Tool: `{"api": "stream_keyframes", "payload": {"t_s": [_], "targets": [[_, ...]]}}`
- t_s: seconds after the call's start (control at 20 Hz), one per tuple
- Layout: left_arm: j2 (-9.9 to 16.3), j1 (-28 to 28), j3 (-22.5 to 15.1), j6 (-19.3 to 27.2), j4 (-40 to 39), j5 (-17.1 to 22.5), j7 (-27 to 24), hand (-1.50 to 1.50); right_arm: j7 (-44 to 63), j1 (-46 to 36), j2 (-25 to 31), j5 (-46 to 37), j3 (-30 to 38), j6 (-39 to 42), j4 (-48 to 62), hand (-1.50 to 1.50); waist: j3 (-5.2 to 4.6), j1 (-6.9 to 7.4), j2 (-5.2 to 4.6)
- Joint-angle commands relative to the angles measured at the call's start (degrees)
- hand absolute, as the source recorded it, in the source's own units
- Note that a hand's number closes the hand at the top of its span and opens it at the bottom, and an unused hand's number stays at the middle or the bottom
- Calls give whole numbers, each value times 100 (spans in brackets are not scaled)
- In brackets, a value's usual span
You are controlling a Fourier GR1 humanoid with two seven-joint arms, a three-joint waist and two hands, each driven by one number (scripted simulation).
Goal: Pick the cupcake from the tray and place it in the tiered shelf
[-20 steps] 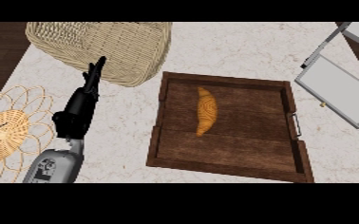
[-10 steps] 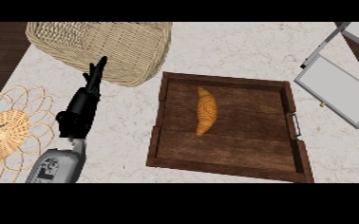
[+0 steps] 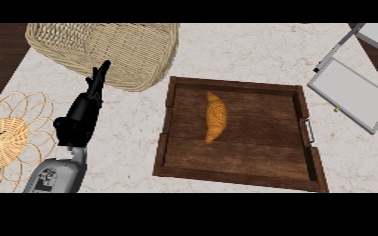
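Centrally, wooden tray holding 1 golden croissant-shaped pastry, left hand empty, fingers straight, beside wicker basket

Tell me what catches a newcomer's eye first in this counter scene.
A golden-brown crescent pastry lies alone in the dark wooden tray at centre. To its left, the robot's black left hand points its straight fingers toward the pale woven wicker basket at upper left. A grey-and-white tiered shelf sits at the right edge.

Single head view, steeply down onto counter.
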State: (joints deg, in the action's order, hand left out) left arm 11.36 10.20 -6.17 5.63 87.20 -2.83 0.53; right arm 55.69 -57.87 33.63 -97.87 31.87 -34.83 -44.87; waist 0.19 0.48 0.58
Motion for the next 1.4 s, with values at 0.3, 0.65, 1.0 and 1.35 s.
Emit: {"api": "stream_keyframes", "payload": {"t_s": [0.3, 0.65, 1.0, 1.35], "targets": [[-154, 69, -78, -162, -155, 15, 415, 0, 94, 266, -254, 693, 111, -289, -943, -150, -19, -61, -49], [-195, -227, -40, -254, -398, -11, -46, 0, -268, 226, -293, 1417, 57, -271, -1207, -150, -20, -43, -62], [-291, -128, -72, -156, -376, -128, 137, 0, 131, -68, -239, 1302, 106, -723, -2285, -150, -24, -95, -42], [-298, -127, -21, -114, -410, -212, 84, 0, 763, 86, -9, 949, 540, 391, -3808, -150, -28, -217, -12]]}}
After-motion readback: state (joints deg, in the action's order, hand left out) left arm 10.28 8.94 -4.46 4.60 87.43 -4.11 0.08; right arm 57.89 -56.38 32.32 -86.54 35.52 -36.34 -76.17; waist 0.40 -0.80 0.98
